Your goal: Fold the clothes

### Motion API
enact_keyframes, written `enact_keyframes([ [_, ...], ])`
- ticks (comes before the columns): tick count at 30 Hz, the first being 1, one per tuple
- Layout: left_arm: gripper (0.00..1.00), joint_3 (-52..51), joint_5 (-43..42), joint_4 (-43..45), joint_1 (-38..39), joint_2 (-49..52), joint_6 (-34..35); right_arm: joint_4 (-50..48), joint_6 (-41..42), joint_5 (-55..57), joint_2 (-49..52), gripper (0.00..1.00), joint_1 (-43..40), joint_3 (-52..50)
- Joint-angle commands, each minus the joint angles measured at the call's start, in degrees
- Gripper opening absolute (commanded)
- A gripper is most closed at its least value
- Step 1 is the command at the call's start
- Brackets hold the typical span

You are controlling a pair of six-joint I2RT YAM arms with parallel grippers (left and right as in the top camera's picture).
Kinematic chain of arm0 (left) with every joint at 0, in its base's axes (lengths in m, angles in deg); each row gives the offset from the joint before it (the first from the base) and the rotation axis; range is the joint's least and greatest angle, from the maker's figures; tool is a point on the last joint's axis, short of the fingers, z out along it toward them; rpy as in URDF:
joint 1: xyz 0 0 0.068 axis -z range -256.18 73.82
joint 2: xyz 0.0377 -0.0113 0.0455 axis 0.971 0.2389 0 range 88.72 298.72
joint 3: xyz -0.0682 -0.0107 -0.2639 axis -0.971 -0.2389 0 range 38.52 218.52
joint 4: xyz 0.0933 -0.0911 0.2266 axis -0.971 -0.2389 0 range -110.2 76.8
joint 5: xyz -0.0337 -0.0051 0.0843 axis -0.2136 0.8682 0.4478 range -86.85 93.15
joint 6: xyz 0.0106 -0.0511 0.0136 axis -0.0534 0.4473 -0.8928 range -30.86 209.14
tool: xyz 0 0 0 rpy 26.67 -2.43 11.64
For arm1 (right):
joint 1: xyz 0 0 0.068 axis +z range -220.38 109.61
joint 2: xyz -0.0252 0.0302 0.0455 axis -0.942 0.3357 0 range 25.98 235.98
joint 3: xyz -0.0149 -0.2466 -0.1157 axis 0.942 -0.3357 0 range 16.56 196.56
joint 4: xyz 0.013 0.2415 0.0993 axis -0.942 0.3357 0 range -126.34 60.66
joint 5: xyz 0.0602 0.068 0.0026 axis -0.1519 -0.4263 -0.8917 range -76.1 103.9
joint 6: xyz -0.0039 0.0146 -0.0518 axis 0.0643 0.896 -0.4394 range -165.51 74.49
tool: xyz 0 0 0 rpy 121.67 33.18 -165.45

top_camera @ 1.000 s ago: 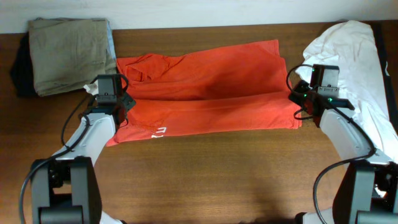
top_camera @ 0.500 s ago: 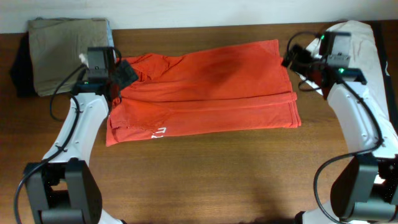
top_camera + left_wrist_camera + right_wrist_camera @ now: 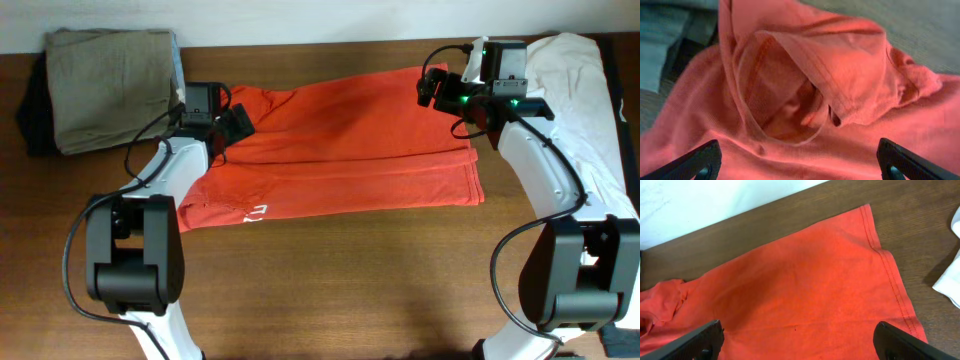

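Note:
The clothes, a red-orange T-shirt [image 3: 340, 150], lie folded lengthwise across the table, with white lettering [image 3: 255, 211] at the near left. My left gripper [image 3: 235, 122] hovers over the shirt's left end, open, with nothing between its fingers. In the left wrist view the gripper [image 3: 800, 167] stands wide above the neck opening [image 3: 785, 100]. My right gripper [image 3: 432, 88] is open over the shirt's far right corner. In the right wrist view the gripper [image 3: 800, 345] spans flat fabric, and the stitched hem [image 3: 890, 270] runs down the right.
Khaki folded garments [image 3: 110, 85] sit at the back left on something dark [image 3: 30, 115]. A white cloth [image 3: 575, 90] lies along the right edge. Bare wooden table [image 3: 350, 270] stretches in front of the shirt.
Both grippers went from shut to open, letting go of the shirt's ends. Each then moved toward the far side and inward over the shirt, the right one also rising.

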Motion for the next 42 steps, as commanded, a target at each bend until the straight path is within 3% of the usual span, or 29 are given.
enact_keyframes([
  [1, 0.99, 1.31, 2.16, 2.69, -0.66, 1.31, 0.55, 0.24, -0.61, -0.72, 0.42, 0.99, 0.26, 0.76],
  [5, 0.89, 1.31, 2.23, 5.97, -0.68, 1.75, 0.50, 0.39, -0.61, -0.72, 0.42, 0.99, 0.26, 0.76],
  [11, 0.89, 1.31, 2.25, 7.06, -1.46, 4.44, 0.50, 0.42, -0.61, -0.72, 0.42, 0.99, 0.28, 0.74],
  [19, 0.41, 1.31, 2.21, 7.65, -3.26, 4.87, 0.50, 0.37, -0.61, -0.70, 0.44, 0.99, 0.26, 0.74],
  [20, 0.26, 1.31, 2.16, 7.63, -3.26, 4.87, 0.50, 0.35, -0.63, -0.70, 0.44, 0.99, 0.26, 0.74],
  [24, 0.01, 1.31, 1.60, 7.61, -3.26, 4.87, 0.50, 0.15, -0.61, -0.70, 0.76, 0.99, 0.26, 0.74],
  [26, 0.00, 1.33, 1.60, 7.50, -3.26, 4.85, 0.50, -0.26, -5.66, -0.68, 0.66, 0.98, 0.35, 1.49],
  [31, 0.00, 1.31, -0.22, 4.94, -3.26, -0.87, 0.50, 1.31, -9.22, 1.25, 4.04, 0.99, 1.40, 15.19],
  [36, 0.00, 1.31, -0.22, 1.53, -3.26, -1.68, 0.48, 15.28, -16.74, 8.83, 28.63, 0.98, 1.40, 42.42],
  [42, 0.00, 1.31, -1.51, -0.02, -3.19, -1.68, 0.48, 14.21, -16.68, 14.40, 39.47, 0.99, 1.33, 46.51],
])
